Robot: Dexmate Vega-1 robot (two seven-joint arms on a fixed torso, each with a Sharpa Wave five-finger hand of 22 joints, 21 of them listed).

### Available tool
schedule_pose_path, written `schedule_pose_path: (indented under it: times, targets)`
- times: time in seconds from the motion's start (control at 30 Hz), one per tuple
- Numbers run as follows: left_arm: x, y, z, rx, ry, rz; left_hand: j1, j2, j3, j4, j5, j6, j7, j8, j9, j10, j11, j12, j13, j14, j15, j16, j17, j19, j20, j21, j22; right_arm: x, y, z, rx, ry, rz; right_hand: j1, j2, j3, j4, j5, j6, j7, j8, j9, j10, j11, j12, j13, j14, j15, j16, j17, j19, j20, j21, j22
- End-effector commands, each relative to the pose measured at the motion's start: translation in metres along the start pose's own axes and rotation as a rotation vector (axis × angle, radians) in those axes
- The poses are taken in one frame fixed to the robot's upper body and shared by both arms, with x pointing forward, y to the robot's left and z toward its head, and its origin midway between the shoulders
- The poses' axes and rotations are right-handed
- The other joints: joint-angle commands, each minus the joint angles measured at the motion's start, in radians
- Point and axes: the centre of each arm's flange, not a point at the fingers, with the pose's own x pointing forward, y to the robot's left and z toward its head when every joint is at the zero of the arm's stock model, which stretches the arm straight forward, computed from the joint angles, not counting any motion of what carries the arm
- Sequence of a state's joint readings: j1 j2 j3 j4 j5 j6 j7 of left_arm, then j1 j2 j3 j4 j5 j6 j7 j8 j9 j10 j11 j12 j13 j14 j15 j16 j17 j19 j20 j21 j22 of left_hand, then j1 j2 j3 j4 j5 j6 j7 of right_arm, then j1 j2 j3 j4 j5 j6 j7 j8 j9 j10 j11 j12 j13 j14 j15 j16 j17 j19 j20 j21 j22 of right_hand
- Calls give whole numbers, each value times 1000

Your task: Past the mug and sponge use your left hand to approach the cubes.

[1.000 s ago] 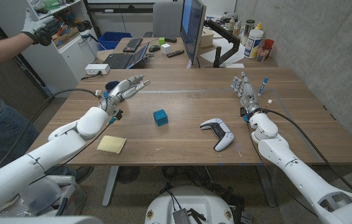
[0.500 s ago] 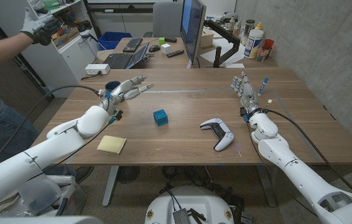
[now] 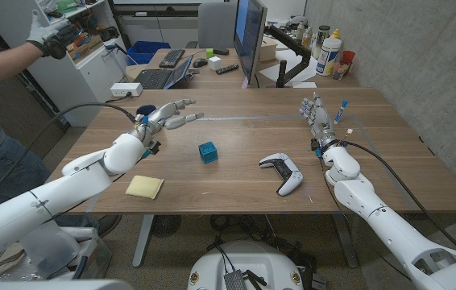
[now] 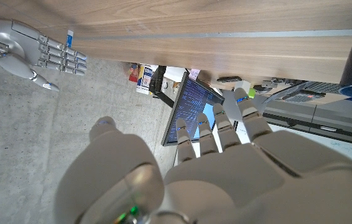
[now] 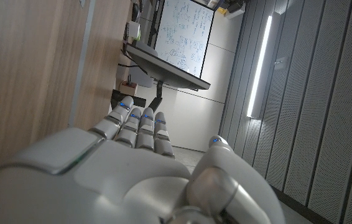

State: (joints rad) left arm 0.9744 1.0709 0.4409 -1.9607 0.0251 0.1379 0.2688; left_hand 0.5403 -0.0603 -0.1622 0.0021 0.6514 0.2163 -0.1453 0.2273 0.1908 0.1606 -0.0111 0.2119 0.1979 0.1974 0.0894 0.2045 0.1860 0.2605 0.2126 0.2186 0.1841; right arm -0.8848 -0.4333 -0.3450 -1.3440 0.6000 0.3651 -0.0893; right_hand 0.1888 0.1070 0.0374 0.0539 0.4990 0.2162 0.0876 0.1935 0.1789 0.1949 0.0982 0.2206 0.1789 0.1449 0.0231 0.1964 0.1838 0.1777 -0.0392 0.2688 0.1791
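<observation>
Moved further out over table since 1 s ago: left hand [image 3: 169, 117], fingers spread, holding nothing (still short of the 1 teal cube [image 3: 207, 151], mid-table). 1 sponge [image 3: 144, 187] near front edge. Right hand [image 3: 317, 115] upright, fingers extended, empty.

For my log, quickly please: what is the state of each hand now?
Left hand: open, holding nothing.
Right hand: open, holding nothing.
</observation>
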Motion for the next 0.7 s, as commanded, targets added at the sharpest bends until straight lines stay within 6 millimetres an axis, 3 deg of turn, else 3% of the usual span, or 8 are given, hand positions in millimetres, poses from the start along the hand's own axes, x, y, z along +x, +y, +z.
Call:
schedule_pose_path:
  times: [0.03, 0.7]
  targets:
    - [2, 3, 11, 114, -8, 9, 15, 2, -5, -5, -2, 6, -8, 5, 3, 14, -1, 11, 3, 16, 2, 9, 2, 10, 0, 11, 1, -1, 0, 0, 3, -2, -1, 13, 3, -6, 2, 7, 9, 0, 5, 4, 5, 0, 0, 4, 11, 1, 2, 2, -1, -19, -4, 5]
    - [8, 1, 24, 218, 1, -41, 23, -11, -15, -11, -2, 17, 6, 2, 2, 46, -7, 21, 4, 31, 5, 8, 2, 31, 2, 12, 1, -5, -1, 2, 4, -8, -1, 12, 5, -10, 2, 8, 9, -2, 3, 4, 7, 1, -1, 4, 12, 4, 0, 3, -1, -16, -8, 5]
